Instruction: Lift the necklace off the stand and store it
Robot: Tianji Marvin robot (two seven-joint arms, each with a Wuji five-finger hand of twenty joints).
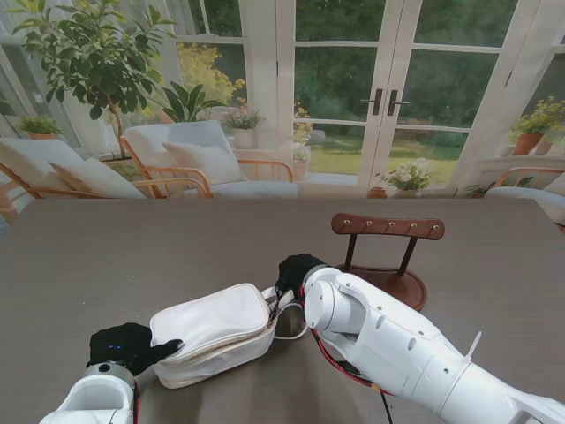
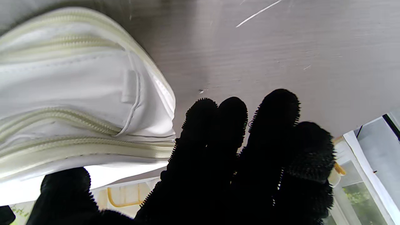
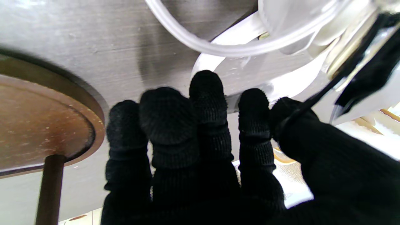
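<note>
The brown wooden stand (image 1: pixel 387 227) sits to the right of the table's middle, and I see nothing hanging on its pegs. Its round base (image 3: pixel 37 125) also shows in the right wrist view. A white zippered bag (image 1: pixel 212 331) lies near me. My right hand (image 1: pixel 296 272) is at the bag's right end, with thumb and forefinger pinched on a thin black cord (image 3: pixel 315 100). This seems to be the bag's zipper pull, and it runs to a dark piece (image 3: pixel 365 84) at the bag's opening. My left hand (image 1: pixel 124 346) is moving, partly closed, at the bag's left end (image 2: pixel 78 93), thumb against it.
The bag's clear white strap (image 3: pixel 218 47) loops on the table between the bag and the stand's base. Grey table top (image 1: pixel 106 256) stretches beyond both hands. Chairs, plants and glass doors stand past the far edge.
</note>
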